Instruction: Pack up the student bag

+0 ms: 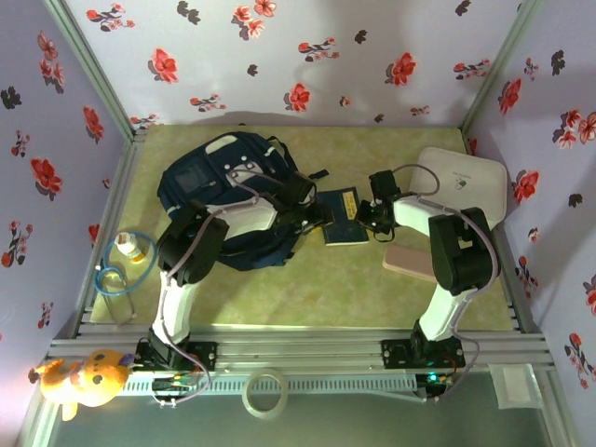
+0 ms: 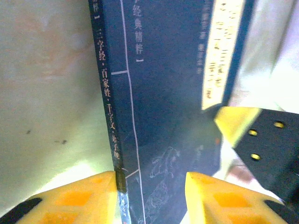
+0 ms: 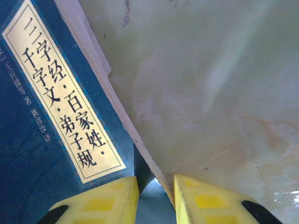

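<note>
Because the left arm [image 1: 200,244] lay across it, much of the large navy-blue fabric student bag [image 1: 197,186] was hidden in the top view, most of all its near end and right side. The bag lay on the far left part of the pale yellow-green table [image 1: 307,298], with its grey-patched front pocket upward. Its long axis seemed to run far to near, with the dark straps at the far end, though the covered near end left this uncertain.

Just right of the bag, between the two grippers, lay a flat dark-blue book [image 1: 345,223] with a yellow title label. The left gripper [image 1: 315,212] had its yellow fingers apart, one just beside the spine and the other over the cover. The right gripper [image 1: 371,216] was at the book's page edge, fingers partly open.

Farther right sat a white rounded-square box [image 1: 466,177], partly behind the right arm [image 1: 456,251]. Nearer lay a flat pink slab [image 1: 408,261], cut off by that arm. On the near ledge lay a pale tape roll [image 1: 265,393] and an orange plush toy [image 1: 88,377].
</note>
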Robot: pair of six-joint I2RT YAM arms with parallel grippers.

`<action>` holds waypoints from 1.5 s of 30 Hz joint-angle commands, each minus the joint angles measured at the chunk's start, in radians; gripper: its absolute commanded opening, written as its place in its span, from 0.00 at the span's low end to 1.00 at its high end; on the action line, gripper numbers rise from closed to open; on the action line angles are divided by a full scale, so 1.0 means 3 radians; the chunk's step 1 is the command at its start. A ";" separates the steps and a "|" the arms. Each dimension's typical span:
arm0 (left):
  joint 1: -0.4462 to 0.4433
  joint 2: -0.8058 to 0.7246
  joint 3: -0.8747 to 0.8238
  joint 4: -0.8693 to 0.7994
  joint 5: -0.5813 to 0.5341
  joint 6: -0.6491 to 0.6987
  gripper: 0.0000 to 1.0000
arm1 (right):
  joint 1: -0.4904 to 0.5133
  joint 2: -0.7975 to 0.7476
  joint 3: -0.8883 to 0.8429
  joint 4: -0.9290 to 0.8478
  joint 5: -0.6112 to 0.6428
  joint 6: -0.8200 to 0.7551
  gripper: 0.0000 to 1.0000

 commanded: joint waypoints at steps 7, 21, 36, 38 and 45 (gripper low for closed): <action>-0.0038 -0.0131 -0.0084 0.0812 0.0399 -0.0218 0.40 | 0.0036 0.0176 -0.0163 -0.0034 -0.0181 0.0126 0.26; -0.0048 0.0050 0.0067 0.0766 0.0601 -0.0096 0.40 | 0.0055 0.0196 -0.0224 0.0073 -0.0288 0.0238 0.26; -0.0046 0.0067 0.0096 0.0670 0.0578 -0.0055 0.24 | 0.0062 0.0128 -0.0231 0.0026 -0.0156 0.0230 0.25; -0.0043 0.0008 0.0059 0.0658 0.0517 -0.0022 0.19 | 0.0065 0.0058 -0.0238 0.0025 -0.0126 0.0214 0.27; 0.0044 -0.0308 -0.0164 0.0753 0.0419 0.0203 0.00 | 0.0058 -0.0472 -0.0399 0.0248 -0.0233 0.0174 0.43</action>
